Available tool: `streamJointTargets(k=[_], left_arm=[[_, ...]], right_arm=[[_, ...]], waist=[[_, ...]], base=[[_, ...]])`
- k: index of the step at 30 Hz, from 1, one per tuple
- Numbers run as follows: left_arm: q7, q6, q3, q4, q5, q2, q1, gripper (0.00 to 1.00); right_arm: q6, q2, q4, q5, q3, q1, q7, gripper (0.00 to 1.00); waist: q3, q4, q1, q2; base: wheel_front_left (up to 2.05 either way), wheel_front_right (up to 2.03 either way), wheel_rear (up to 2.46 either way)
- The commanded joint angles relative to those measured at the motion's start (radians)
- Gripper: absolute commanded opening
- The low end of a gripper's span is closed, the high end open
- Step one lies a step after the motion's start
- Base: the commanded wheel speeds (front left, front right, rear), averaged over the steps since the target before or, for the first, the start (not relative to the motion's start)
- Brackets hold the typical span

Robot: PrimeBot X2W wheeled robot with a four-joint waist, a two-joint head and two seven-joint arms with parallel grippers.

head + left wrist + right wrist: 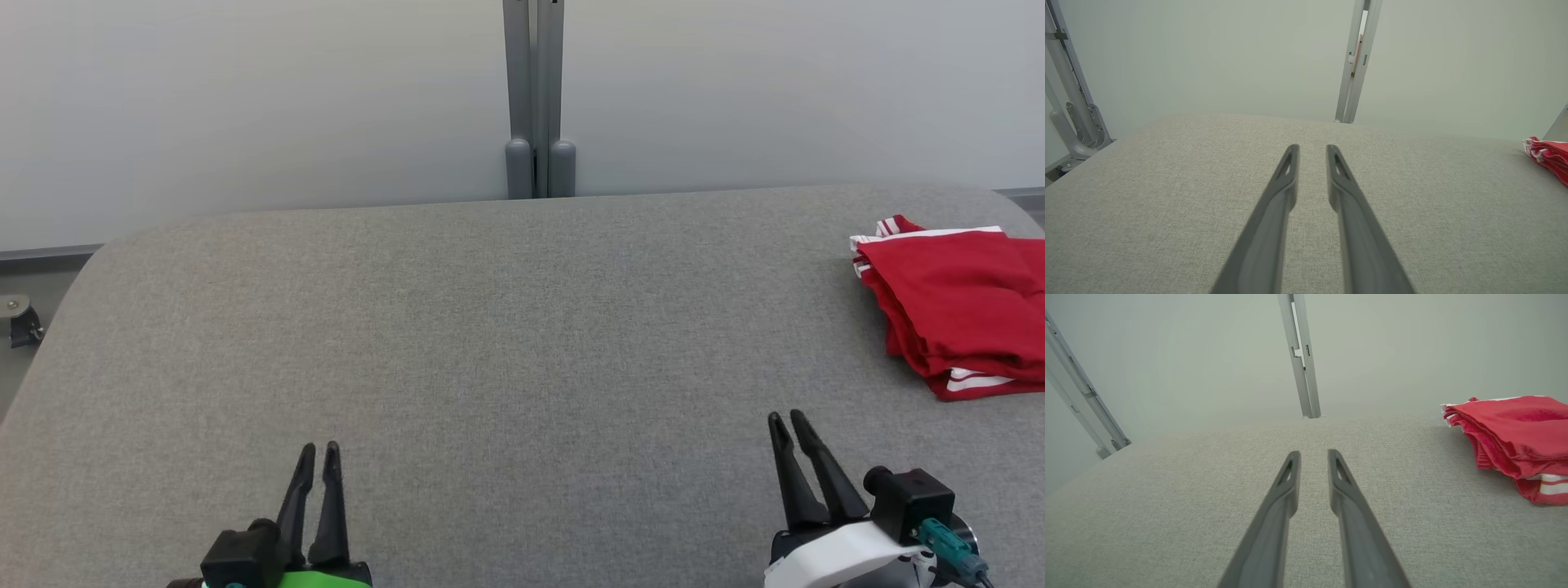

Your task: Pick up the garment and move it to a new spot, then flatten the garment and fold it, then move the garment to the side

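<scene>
Nearest the lens, the left gripper (318, 447) and the right gripper (785, 416) are seen low over the grey surface (490, 327). The fingers (1286, 171) of each are parted by a narrow gap, and nothing is pinched between them.

The red garment (955, 302) with white stripes is found at the far right of the surface, well apart from the left gripper and nearer the right one. It lies in a folded, layered pile that is cut off by the head view's right border.

Should it be handled again, the fold could be undone if only the top layer were caught. With so narrow a gap the thick pile might be pushed rather than gripped, and it could be nudged towards the surface's right edge.
</scene>
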Motion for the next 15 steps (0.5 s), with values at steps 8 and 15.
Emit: streamJointTargets(k=[8, 15], left_arm=[[0.030, -0.017, 0.021, -0.001, -0.165, 0.009, -0.021, 0.00], [0.057, -0.032, 0.038, 0.014, -0.293, 0.015, -0.043, 0.00]], right_arm=[[0.000, -0.007, -0.003, 0.168, -0.012, -0.019, 0.034, 0.00], [0.000, -0.012, 0.004, 0.298, -0.023, -0.037, 0.063, 0.00]], waist=[[0.004, -0.001, 0.0000, 0.0000], [0.007, -0.002, 0.0000, 0.0000]], base=[[0.00, 0.00, 0.00], [0.00, 0.00, 0.00]])
